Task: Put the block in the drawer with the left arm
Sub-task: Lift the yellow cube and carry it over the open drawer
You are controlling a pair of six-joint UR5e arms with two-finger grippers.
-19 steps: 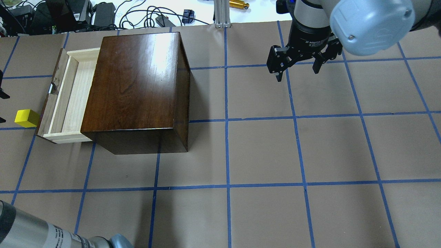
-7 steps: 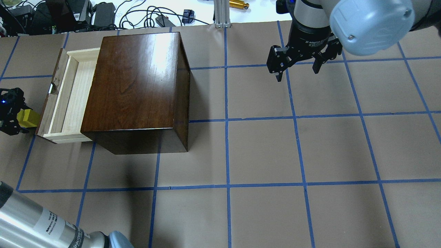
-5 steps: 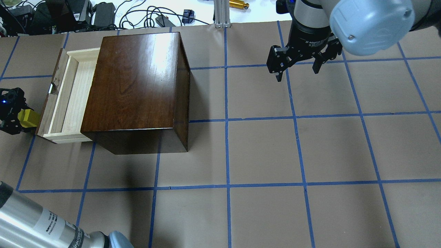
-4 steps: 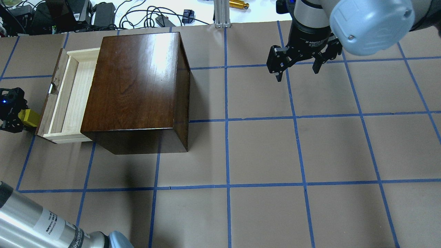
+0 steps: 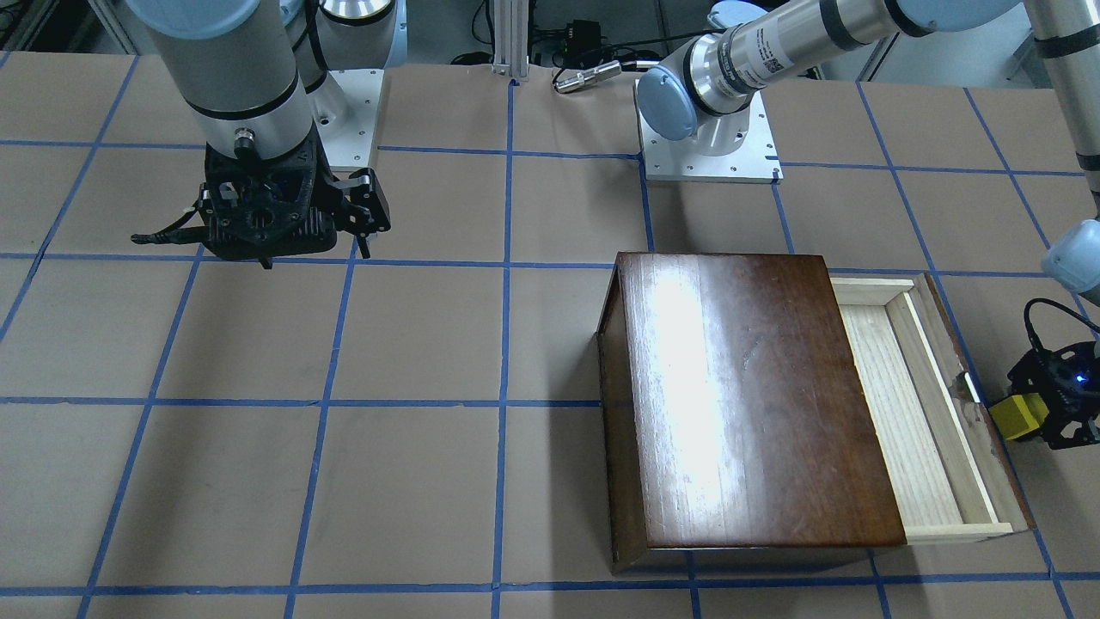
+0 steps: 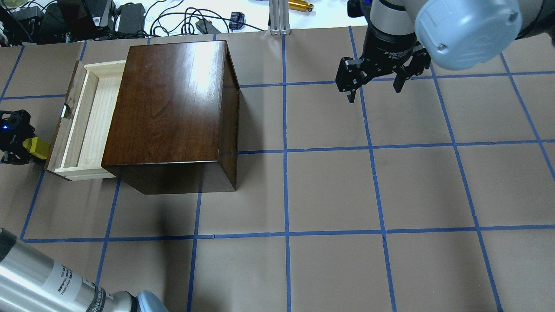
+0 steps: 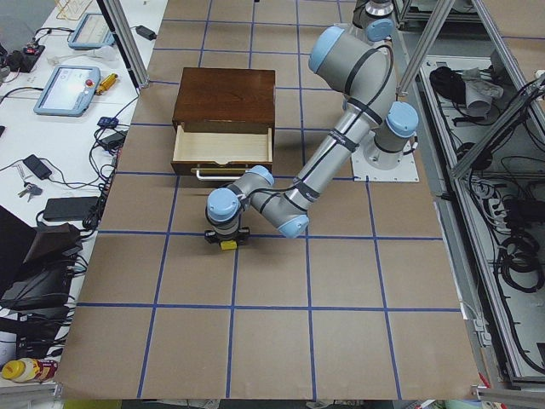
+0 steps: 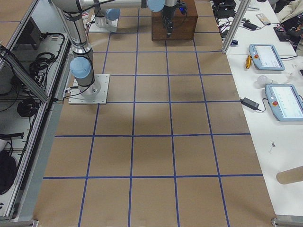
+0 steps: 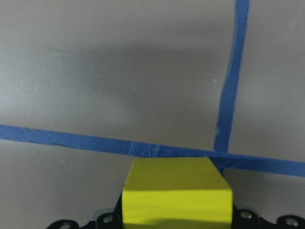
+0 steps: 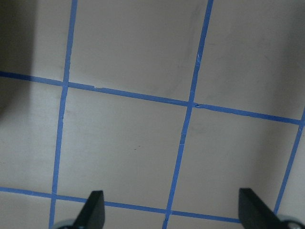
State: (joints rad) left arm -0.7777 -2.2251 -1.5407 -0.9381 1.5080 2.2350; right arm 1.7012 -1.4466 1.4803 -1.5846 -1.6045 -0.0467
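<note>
The small yellow block (image 6: 38, 147) is between the fingers of my left gripper (image 6: 25, 147), just left of the drawer's dark front panel. The left wrist view shows the block (image 9: 176, 191) close up in the grip, over a crossing of blue tape lines. It also shows in the front view (image 5: 1018, 417), with the left gripper (image 5: 1041, 413) and its blue light beside it. The pale-wood drawer (image 6: 84, 125) is pulled out of the dark brown box (image 6: 173, 104) and is empty. My right gripper (image 6: 375, 89) is open and empty, far to the right.
Brown paper with a blue tape grid covers the table (image 6: 329, 190). Cables, power bricks and an aluminium post (image 6: 279, 17) lie along the far edge. The left arm's lower link (image 6: 47, 286) crosses the near left corner. The right arm's elbow (image 6: 468, 30) hangs over the far right.
The left gripper came in from the left edge over the free-standing block and closed around it. The block now sits slightly nearer the drawer. The right arm has not moved.
</note>
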